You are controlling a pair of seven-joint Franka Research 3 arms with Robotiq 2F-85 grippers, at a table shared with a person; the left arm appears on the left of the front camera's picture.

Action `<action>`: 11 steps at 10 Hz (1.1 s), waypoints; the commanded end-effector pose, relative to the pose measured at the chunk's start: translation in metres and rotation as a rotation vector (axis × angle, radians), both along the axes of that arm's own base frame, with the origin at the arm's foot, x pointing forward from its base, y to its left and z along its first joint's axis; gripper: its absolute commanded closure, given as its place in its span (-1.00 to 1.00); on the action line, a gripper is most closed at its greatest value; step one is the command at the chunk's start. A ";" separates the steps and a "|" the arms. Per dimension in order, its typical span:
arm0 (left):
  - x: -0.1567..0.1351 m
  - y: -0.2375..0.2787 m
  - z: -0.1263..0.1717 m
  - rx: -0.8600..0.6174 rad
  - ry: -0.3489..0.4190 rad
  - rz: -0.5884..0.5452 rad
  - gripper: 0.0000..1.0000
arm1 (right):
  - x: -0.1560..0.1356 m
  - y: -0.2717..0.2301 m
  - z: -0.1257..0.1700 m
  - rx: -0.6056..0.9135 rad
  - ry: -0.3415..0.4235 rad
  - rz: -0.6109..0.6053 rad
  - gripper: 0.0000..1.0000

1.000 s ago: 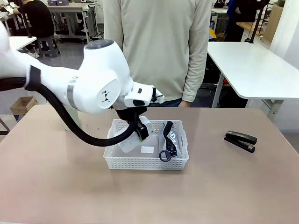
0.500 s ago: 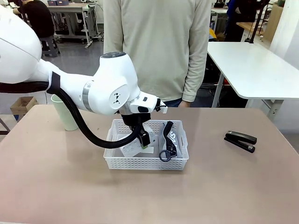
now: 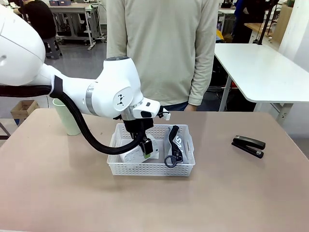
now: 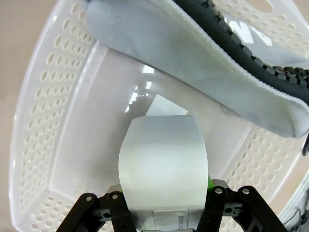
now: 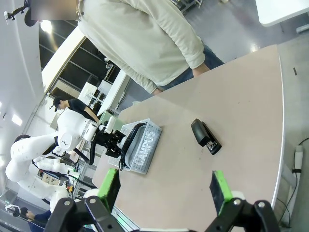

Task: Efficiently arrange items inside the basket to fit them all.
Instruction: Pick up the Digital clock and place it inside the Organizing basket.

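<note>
Placing looks in hand: the left end effector (image 3: pixel 146 149) straddles the white case (image 4: pixel 163 159) low in the basket (image 3: pixel 150 169) at frame centre, beside the pouch (image 3: pixel 176 142), and I cannot tell whether it grips or has let go; next it should lift clear toward the green cup at mid left, while the right end effector (image 5: pixel 164 188) gapes wide and empty.

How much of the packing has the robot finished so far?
Done: the grey pouch lies in the basket. In hand: the white case sits low in the basket, inside the left tool; whether it is let go, I cannot tell. Left: the green cup and the black stapler stand outside on the table.
</note>
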State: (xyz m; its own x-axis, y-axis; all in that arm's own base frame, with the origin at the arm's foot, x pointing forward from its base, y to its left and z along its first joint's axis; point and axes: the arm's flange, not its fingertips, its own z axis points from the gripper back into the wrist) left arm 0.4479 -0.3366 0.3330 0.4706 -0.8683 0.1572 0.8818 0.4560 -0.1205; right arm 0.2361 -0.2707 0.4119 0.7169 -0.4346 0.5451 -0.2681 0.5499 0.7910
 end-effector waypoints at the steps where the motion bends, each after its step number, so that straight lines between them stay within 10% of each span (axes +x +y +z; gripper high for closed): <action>1: 0.003 0.000 0.003 0.016 0.020 -0.030 -0.43 | 0.002 -0.001 0.001 0.001 -0.041 -0.002 -1.00; 2: 0.003 0.000 0.003 0.020 0.024 -0.034 -1.00 | 0.002 -0.001 0.001 0.001 -0.041 -0.002 -1.00; 7: 0.006 0.006 0.022 -0.022 -0.007 -0.001 -1.00 | 0.002 -0.001 0.001 0.001 -0.041 -0.002 -1.00; 11: 0.004 0.069 0.151 -0.252 -0.110 0.277 -1.00 | 0.002 -0.001 0.001 0.001 -0.041 -0.002 -1.00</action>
State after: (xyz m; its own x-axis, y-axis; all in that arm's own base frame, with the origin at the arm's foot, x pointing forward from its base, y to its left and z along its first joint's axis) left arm 0.4656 -0.2972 0.4590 0.6139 -0.7013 0.3624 0.7826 0.6008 -0.1632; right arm 0.2360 -0.2708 0.4120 0.7170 -0.4345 0.5451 -0.2684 0.5497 0.7911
